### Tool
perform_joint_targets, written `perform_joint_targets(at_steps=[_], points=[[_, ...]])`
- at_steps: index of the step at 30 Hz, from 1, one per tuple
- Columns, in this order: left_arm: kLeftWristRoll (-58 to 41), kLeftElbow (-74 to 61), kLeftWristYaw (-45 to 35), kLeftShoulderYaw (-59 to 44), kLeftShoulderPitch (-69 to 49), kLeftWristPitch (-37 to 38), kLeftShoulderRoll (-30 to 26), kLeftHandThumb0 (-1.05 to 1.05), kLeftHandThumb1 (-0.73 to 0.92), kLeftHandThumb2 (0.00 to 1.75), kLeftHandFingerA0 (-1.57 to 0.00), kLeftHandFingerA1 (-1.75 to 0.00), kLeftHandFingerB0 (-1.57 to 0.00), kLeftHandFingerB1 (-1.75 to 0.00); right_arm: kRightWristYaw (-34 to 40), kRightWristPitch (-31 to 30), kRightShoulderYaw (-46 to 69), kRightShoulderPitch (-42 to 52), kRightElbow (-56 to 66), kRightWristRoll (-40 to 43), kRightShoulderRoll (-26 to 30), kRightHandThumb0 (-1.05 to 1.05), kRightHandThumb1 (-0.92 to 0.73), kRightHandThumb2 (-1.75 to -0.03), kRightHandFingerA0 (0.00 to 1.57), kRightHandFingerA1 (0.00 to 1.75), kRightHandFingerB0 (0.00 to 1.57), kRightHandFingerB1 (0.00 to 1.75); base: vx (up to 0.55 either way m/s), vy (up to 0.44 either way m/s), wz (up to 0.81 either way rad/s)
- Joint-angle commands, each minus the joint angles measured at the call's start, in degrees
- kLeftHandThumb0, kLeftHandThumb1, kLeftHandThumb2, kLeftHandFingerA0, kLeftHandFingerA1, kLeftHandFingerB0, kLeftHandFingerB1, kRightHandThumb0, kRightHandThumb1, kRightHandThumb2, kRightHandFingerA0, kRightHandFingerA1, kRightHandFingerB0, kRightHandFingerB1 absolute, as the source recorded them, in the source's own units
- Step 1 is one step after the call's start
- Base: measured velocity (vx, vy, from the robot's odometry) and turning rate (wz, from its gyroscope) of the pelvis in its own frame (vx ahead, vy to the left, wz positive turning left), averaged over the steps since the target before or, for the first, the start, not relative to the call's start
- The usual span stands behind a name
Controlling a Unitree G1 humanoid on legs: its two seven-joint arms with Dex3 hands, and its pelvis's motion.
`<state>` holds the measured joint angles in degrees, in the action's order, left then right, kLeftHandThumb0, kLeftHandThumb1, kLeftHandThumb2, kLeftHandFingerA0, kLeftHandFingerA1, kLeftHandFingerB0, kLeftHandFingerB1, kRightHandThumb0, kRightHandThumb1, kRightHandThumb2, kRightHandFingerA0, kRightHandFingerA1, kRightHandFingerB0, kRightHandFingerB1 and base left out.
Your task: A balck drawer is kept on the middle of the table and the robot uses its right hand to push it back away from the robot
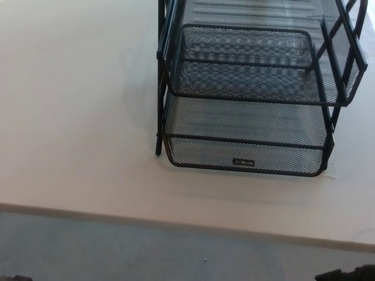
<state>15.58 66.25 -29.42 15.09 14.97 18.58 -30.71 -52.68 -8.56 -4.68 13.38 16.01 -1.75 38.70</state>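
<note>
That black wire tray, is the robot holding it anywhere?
No. Nothing grips the black mesh tray; it stands alone on the table. Only a dark sliver of the right hand shows at the bottom edge.
</note>
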Motion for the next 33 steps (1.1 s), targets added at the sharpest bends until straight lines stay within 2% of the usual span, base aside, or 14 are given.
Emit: perform_joint_targets(at_steps=[1,9,17,18,21,22,25,26,33], points=[[0.68,0.03,0.14,-0.13,-0.58,0.63,-0.79,-0.59,0.71,0.61,-0.29,-0.32,-0.22,-0.29,9.79,6.80,-2.68,1.39,-9.42,-7.30,-2.12,-0.58,-0.82,-0.65,0.30,0.33,0.25,0.29,0.00,0.000,0.00],[0.69,0.24,0.05,-0.18,-0.68,0.59,-0.96,-0.59,0.72,0.62,-0.29,-0.32,-0.22,-0.29,18.93,8.58,-6.78,-0.42,-22.03,-13.04,-5.31,-0.56,-0.81,-0.64,0.31,0.34,0.26,0.30,0.00,0.000,0.00],[0.64,0.23,0.53,-0.31,-0.98,0.79,-1.00,-0.58,0.71,0.61,-0.31,-0.32,-0.24,-0.29,25.45,11.06,-6.02,-1.62,-30.08,-13.22,-8.35,-0.58,-0.80,-0.64,0.29,0.34,0.26,0.30,0.00,0.000,0.00],[0.66,0.20,0.42,-0.27,-1.04,0.85,-1.05,-0.64,0.60,0.82,-0.25,-0.42,-0.19,-0.39,26.65,11.71,-6.02,-1.85,-31.91,-13.37,-8.99,-0.58,-0.80,-0.64,0.29,0.34,0.26,0.30,0.00,0.000,0.00],[1.01,0.30,0.77,-0.02,-1.01,0.83,-1.04,-0.64,0.60,0.83,-0.25,-0.43,-0.18,-0.39,29.18,13.05,-6.11,-2.12,-34.88,-14.03,-10.00,-0.59,-0.80,-0.64,0.28,0.33,0.26,0.30,0.00,0.000,0.00],[0.69,0.30,0.53,-0.25,-1.08,0.96,-1.00,-0.58,0.72,0.61,-0.32,-0.32,-0.23,-0.29,30.02,12.96,-6.15,-2.37,-35.77,-14.34,-10.37,-0.59,-0.81,-0.65,0.27,0.32,0.26,0.30,0.00,0.000,0.00],[0.41,0.41,0.34,-0.45,-1.34,1.04,-0.94,-0.57,0.72,0.61,-0.32,-0.32,-0.23,-0.29,31.57,13.15,-6.35,-3.07,-38.50,-14.89,-11.16,-0.58,-0.81,-0.64,0.26,0.33,0.25,0.30,0.00,0.000,0.00],[0.42,0.38,0.31,-0.45,-1.37,1.13,-1.01,-0.63,0.60,0.83,-0.25,-0.43,-0.19,-0.40,31.76,13.04,-6.47,-3.37,-39.18,-15.09,-11.27,-0.57,-0.81,-0.65,0.24,0.32,0.24,0.29,0.00,0.000,0.00],[0.67,0.50,0.84,-0.55,-1.30,0.80,-1.33,-0.63,0.59,0.82,-0.26,-0.43,-0.19,-0.40,33.06,13.27,-7.51,-4.88,-42.71,-16.29,-11.77,-0.58,-0.80,-0.64,0.25,0.32,0.24,0.29,0.00,0.000,0.00]])
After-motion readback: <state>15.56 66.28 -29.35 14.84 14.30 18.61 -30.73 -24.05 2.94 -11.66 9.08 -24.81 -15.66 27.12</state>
